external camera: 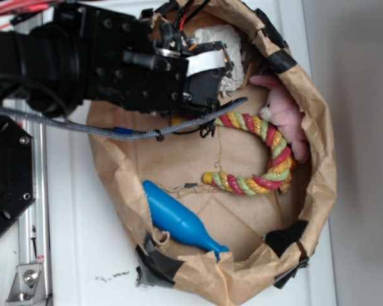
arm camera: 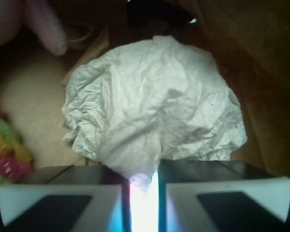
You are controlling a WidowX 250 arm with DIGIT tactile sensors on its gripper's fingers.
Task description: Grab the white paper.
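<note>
The white paper (arm camera: 154,101) is a crumpled off-white wad filling the middle of the wrist view. Its lower end tapers into the narrow gap between my two fingers. My gripper (arm camera: 144,175) is shut on that pinched end. In the exterior view the gripper (external camera: 228,64) reaches into the top of the brown paper bag (external camera: 322,166), and the white paper (external camera: 220,35) shows just beyond its fingers, partly hidden by the arm.
Inside the bag lie a pink bunny (external camera: 286,113) at the right wall, a red, green and yellow rope toy (external camera: 271,159) curved below it, and a blue bottle (external camera: 179,220) at the lower left. Black tape patches mark the bag's rim. The bunny's ear (arm camera: 46,26) shows at the wrist view's upper left.
</note>
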